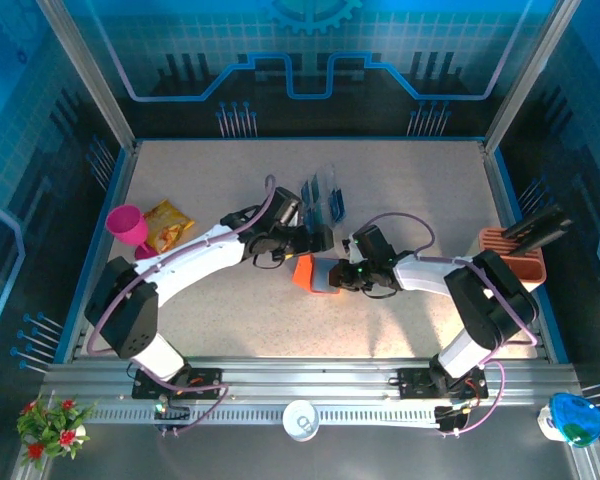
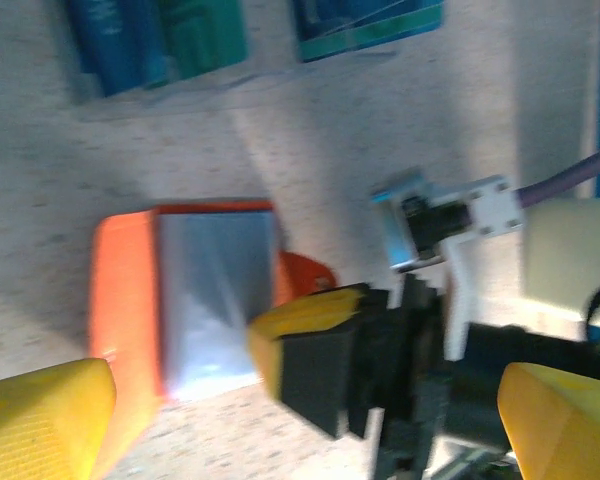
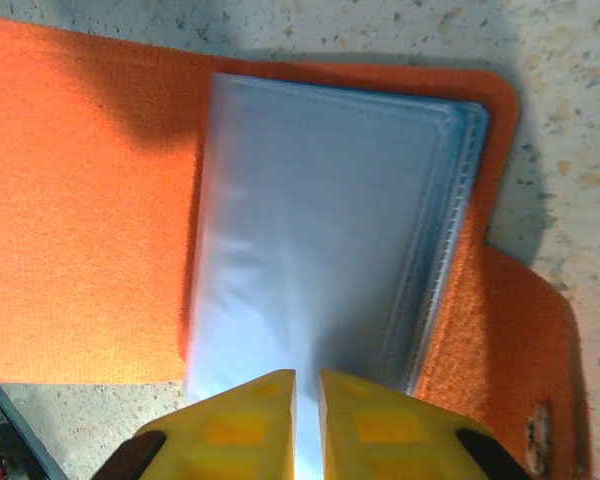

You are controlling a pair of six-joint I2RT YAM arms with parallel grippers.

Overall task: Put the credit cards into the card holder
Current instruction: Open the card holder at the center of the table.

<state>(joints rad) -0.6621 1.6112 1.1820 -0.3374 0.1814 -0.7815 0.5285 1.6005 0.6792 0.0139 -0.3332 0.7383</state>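
**Card holder open at mid-table, pinched by the right gripper**

The card holder (image 1: 315, 273) lies opened flat around the middle of the table (image 1: 430, 200), a little nearer the near edge than the far one. Its orange cover is spread on the surface and its grey-blue pocket leaves (image 3: 320, 220) face up, with the snap tab (image 3: 525, 340) lying off to one side.

The right gripper (image 3: 307, 385) is clenched on the edge of those pocket leaves. Its yellow fingers (image 3: 242, 415) are almost together, with a thin pale leaf between them. From above it reaches the holder from the right-edge side (image 1: 342, 275).

The left gripper (image 1: 320, 240) hovers just beyond the holder on the far side. It is released, with its yellow fingers (image 2: 40, 415) spread wide and nothing between them.

The credit cards (image 1: 334, 196), blue and teal-green, stand on edge in a clear rack (image 2: 230, 85), between the holder and the far edge and apart from the holder.

Near the left edge a pink cup (image 1: 128, 224) sits just beside a yellow snack bag (image 1: 167, 226). Near the right edge stands an orange slotted box (image 1: 510, 255).
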